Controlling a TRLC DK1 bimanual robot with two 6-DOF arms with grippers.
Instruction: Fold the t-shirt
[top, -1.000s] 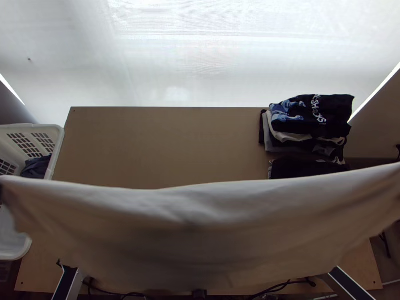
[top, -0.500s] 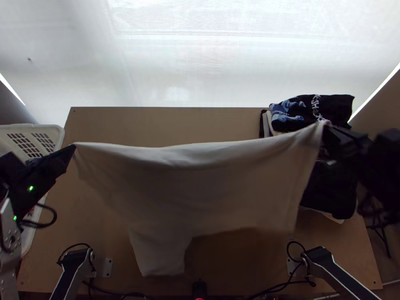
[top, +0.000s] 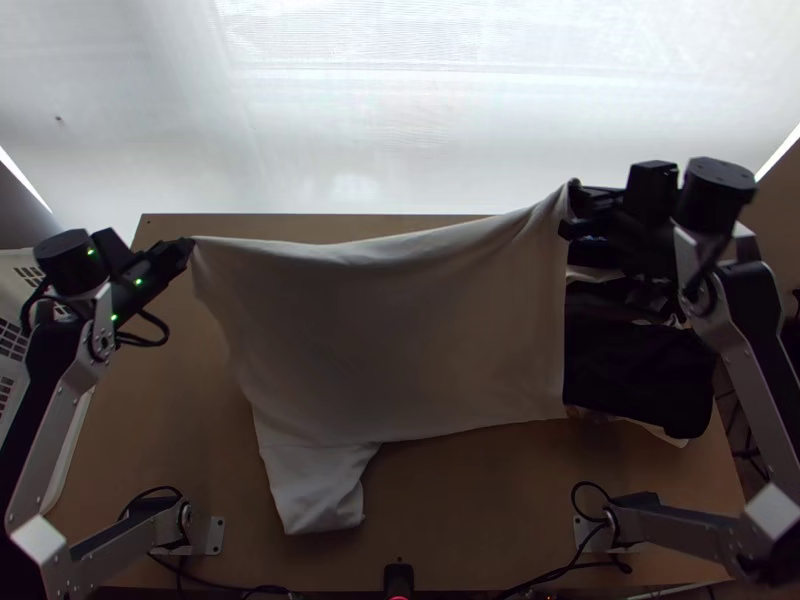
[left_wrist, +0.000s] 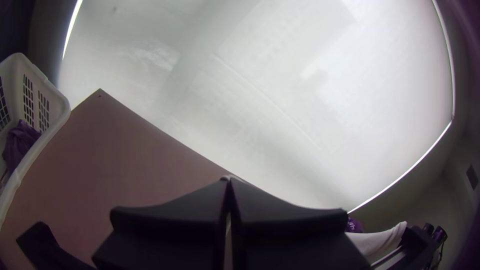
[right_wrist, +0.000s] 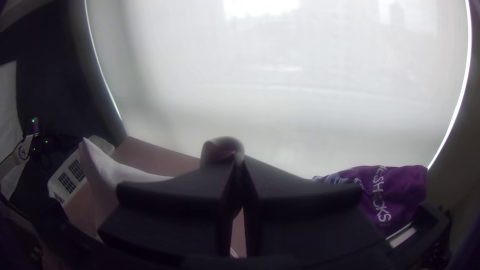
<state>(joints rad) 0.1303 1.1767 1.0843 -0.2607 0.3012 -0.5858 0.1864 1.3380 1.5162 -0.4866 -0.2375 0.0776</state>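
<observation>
Two corners of the pale t-shirt (top: 400, 340) pinched, by my left gripper (top: 190, 244) well apart from the clothes stack (top: 640, 375), by my right gripper (top: 568, 208) near it, cloth spread between.

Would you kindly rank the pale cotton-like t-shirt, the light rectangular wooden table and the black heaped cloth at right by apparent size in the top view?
Light wooden table
Pale t-shirt, stretched across the table
Black cloth, partly behind the t-shirt
</observation>
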